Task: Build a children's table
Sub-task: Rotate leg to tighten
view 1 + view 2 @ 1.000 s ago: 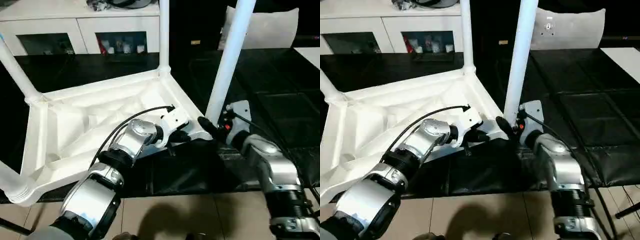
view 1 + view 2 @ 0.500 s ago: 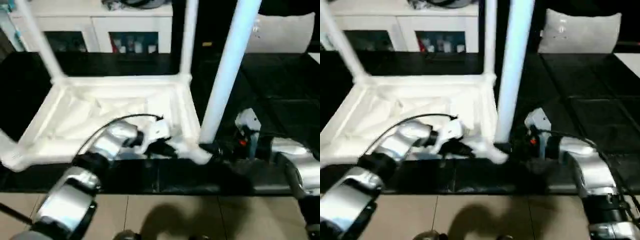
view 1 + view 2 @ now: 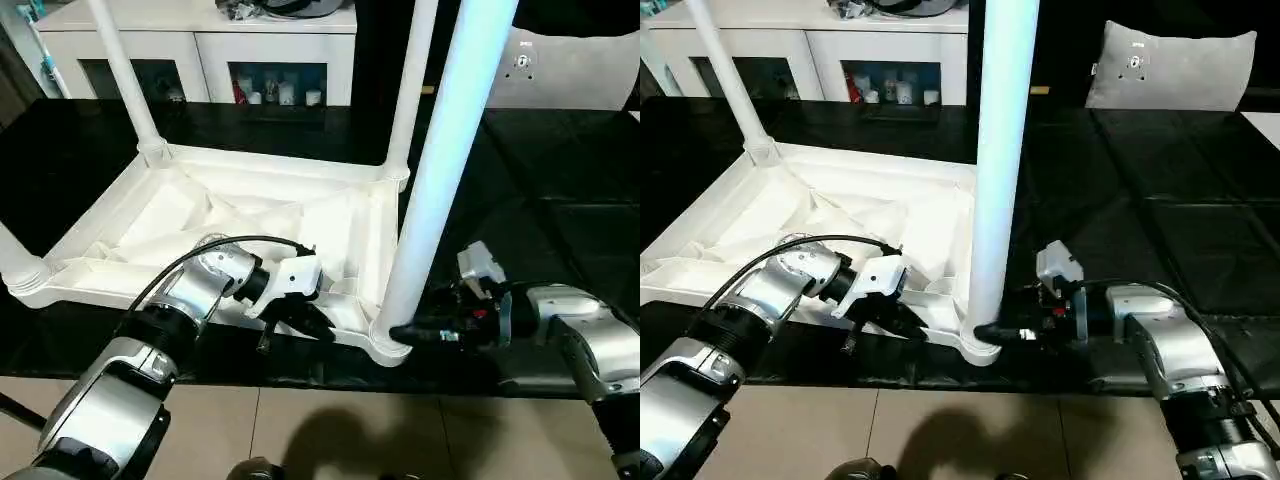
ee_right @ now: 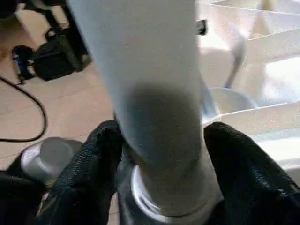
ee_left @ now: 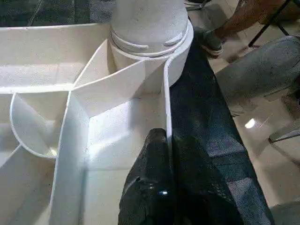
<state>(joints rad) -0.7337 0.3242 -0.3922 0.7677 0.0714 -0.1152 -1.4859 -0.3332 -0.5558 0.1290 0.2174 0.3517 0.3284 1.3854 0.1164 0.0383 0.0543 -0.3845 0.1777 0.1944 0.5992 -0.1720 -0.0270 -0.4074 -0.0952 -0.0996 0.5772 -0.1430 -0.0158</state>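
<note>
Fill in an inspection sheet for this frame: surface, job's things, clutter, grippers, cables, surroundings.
Surface: black mat over a light tiled floor.
Job's things: white tabletop lies upside down, ribbed underside up; legs stand in its corner sockets, the near leg upright by the right arm.
Clutter: nothing seen on the mat.
Grippers: left gripper shut on the tabletop's near rim wall; right gripper has its fingers on either side of the near leg's base, by its socket.
Cables: a black cable loops over the left forearm; another black cable on the floor.
Surroundings: white cabinet with glass doors behind; grey cushion at the far right; a person's leg in the left wrist view.
</note>
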